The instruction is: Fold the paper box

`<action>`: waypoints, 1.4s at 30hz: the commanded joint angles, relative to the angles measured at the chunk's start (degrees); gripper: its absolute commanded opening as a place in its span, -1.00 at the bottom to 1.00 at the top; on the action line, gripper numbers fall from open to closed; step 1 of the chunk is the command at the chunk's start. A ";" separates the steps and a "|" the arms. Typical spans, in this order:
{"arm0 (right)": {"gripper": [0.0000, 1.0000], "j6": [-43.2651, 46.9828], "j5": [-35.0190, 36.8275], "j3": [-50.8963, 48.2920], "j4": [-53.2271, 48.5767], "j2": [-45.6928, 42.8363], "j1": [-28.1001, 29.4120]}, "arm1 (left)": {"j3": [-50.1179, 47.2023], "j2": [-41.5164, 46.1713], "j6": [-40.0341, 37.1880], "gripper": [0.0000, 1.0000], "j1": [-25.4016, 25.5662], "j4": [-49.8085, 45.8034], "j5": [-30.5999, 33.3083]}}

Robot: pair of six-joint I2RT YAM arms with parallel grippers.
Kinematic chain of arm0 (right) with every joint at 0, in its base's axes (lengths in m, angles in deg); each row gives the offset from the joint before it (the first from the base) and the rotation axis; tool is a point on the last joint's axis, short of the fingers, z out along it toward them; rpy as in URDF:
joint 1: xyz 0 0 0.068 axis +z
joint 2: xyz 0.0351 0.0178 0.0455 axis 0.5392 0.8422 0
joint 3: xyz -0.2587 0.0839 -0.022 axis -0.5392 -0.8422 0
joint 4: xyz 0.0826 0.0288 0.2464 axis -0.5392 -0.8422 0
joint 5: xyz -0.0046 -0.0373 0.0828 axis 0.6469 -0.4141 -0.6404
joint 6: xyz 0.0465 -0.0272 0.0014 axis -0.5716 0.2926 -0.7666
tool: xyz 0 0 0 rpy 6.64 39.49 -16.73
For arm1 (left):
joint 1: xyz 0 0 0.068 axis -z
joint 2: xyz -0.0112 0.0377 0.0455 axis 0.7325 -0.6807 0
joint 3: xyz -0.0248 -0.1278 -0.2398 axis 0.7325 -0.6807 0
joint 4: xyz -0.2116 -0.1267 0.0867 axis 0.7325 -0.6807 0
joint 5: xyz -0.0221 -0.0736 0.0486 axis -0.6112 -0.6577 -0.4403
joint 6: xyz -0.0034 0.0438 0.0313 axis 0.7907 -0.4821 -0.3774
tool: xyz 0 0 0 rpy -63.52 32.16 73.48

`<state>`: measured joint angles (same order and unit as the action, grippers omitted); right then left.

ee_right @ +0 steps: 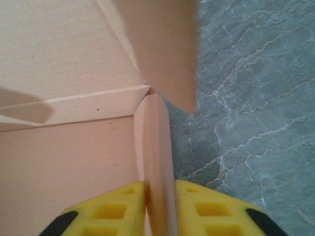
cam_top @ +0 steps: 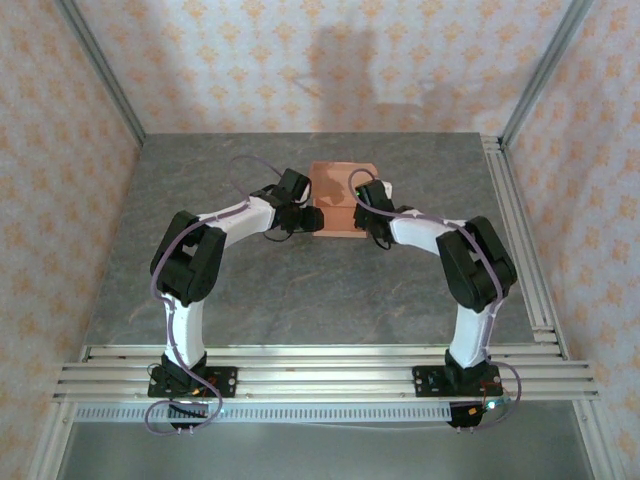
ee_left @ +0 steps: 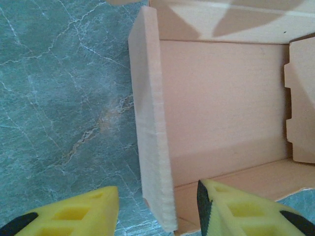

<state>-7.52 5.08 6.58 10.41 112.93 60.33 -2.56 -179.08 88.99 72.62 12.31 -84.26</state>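
Observation:
The paper box (cam_top: 338, 190) is salmon-orange card, partly formed, in the middle of the far half of the table. My left gripper (cam_top: 314, 218) is at its left side. In the left wrist view the left gripper (ee_left: 157, 211) is open and straddles the upright left wall (ee_left: 152, 123), with a gap on each side of the card. My right gripper (cam_top: 366, 202) is at the box's right side. Seen from the right wrist, the right gripper (ee_right: 160, 209) is shut on the upright right wall (ee_right: 153, 142), both yellow pads (ee_right: 113, 209) pressed against the card. A loose flap (ee_right: 167, 49) stands beyond it.
The grey marbled table (cam_top: 300, 290) spreads around the box. Aluminium rails (cam_top: 320, 365) run along the near edge, and another rail (cam_top: 520, 240) along the right side. Patterned walls (cam_top: 300, 60) close in the back and sides.

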 commanded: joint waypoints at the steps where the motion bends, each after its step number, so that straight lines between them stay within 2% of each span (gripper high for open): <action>1: -0.66 0.87 0.92 2.73 -1.28 0.88 -0.10 | 0.72 0.44 -0.28 -0.07 0.33 -1.20 0.10; 4: -0.74 1.80 1.38 3.80 -2.88 2.23 -0.06 | 0.80 0.35 -0.30 -0.07 0.32 -1.20 -0.05; 21: -0.77 6.92 9.73 10.20 -14.42 7.17 1.48 | -1.67 3.42 -0.30 -0.07 0.29 1.41 0.62; 25: -1.00 6.92 10.22 10.34 -15.09 6.60 1.50 | -5.53 7.97 0.36 -0.05 0.32 5.38 1.81; 29: -1.00 6.92 9.95 9.68 -14.09 5.03 1.34 | -10.73 14.15 1.51 0.04 -0.08 9.12 5.42; 32: -1.00 6.45 8.43 8.27 -11.92 2.88 0.96 | -15.56 18.83 2.73 0.10 -1.46 11.50 8.99; 35: -1.00 5.49 4.90 5.04 -7.07 -0.68 -0.03 | -19.49 20.98 5.50 0.16 -4.16 13.32 9.63; 39: -1.00 5.52 -1.19 0.41 0.82 -6.23 -1.31 | -23.07 18.63 12.12 0.20 -10.05 17.74 3.11; 42: -1.00 6.64 -6.38 -2.06 5.40 -10.00 -1.75 | -24.65 15.65 16.23 0.20 -12.21 22.82 -1.00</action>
<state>-1.21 4.43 5.78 8.09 107.84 58.78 -25.47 -161.01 99.42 61.40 29.03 -81.26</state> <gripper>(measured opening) 0.046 0.601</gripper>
